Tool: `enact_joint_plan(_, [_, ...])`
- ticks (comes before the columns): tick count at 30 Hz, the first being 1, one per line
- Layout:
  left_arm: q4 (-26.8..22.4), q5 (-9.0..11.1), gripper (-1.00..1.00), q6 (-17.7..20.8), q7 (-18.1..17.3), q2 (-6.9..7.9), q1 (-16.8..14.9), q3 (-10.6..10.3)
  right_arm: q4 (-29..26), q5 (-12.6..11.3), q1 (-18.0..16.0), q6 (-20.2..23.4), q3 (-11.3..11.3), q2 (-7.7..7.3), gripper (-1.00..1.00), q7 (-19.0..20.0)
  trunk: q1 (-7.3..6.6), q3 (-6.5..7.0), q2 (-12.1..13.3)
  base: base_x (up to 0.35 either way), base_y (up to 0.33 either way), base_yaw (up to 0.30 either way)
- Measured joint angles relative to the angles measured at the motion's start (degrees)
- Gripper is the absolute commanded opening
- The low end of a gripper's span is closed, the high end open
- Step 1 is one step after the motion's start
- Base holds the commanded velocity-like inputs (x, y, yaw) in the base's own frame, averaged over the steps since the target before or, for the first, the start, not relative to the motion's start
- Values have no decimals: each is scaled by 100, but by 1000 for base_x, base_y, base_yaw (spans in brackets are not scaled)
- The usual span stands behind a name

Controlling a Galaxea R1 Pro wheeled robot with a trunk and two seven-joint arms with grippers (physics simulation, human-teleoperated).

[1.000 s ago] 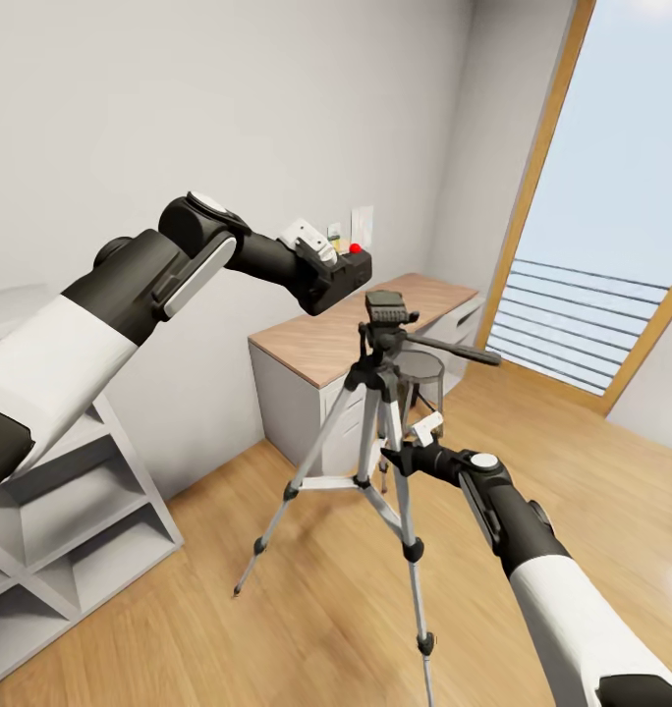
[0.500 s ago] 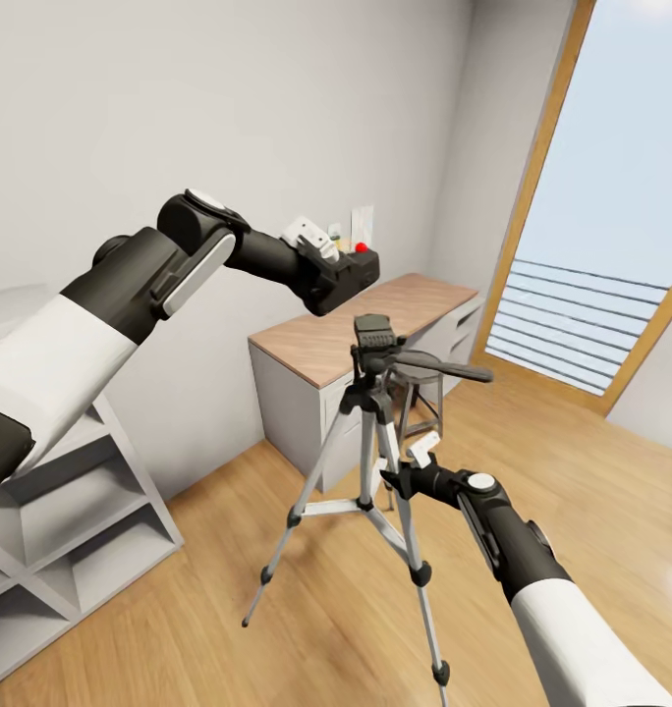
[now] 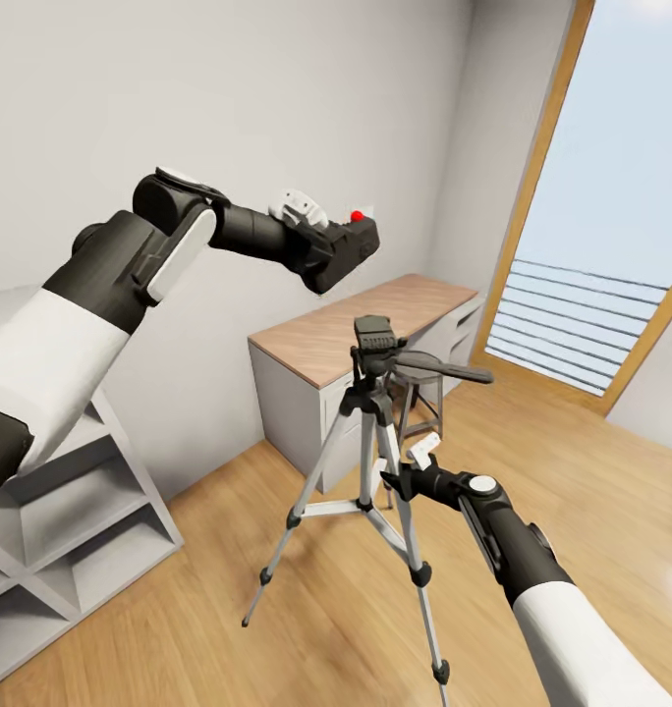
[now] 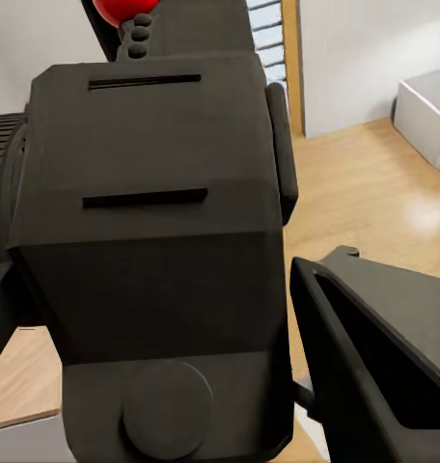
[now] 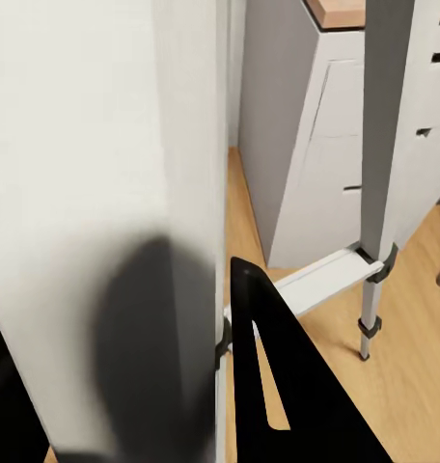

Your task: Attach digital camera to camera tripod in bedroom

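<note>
1. Left gripper (image 3: 328, 257) clamped on the digital camera (image 3: 352, 247), held up in the air, above and left of the tripod head.
2. Camera tripod (image 3: 375, 432) stands on the wood floor (image 3: 277, 648), near the desk (image 3: 361, 329).
3. Right gripper (image 3: 393, 481) closed round a tripod leg, below the head.

Bright window (image 3: 611, 196) daylight, soft shadows, wrist close-ups blurred

Both my arms are out in front.
My left gripper (image 3: 348, 245) is raised and clamped on the camera (image 3: 354, 247); my right gripper (image 3: 393, 481) is low, pinching a tripod (image 3: 375, 432) leg.
</note>
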Motion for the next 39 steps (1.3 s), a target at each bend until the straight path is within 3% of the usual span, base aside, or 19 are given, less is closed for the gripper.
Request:
enact_joint_plan(7, [-10,-7,-100,-62,-41,-114,-1,36,-221,33,159,-10,-1,9,-100,27,0,0,0,0,0,0])
enact_joint_plan(12, [83,-1,-100,-806,-683,-148,-2,25,-290,21,219,-11,0,2,-100,21,0,0,0,0,0,0])
enact_joint_plan(13, [156,16,-100,-979,-939,-152,-2,29,-295,16,225,-11,0,1,-100,18,0,0,0,0,0,0])
enact_joint_plan(18, [661,-25,-100,-1364,-1842,-150,-1,85,-302,13,233,-11,-1,3,-100,12,0,-1,1,0,0,0])
enact_joint_plan(23, [952,-30,-100,-1415,-2324,-155,-3,87,-316,46,235,-13,-1,25,-100,20,0,0,1,0,0,0])
enact_joint_plan(34, [928,-85,-100,-1331,-2508,-143,-3,56,-311,52,235,-12,-1,39,-100,5,0,0,0,0,0,0])
enact_joint_plan(39, [696,-97,-100,-945,-2510,-129,-1,50,-299,34,235,-11,0,35,-100,-10,0,0,0,0,0,0])
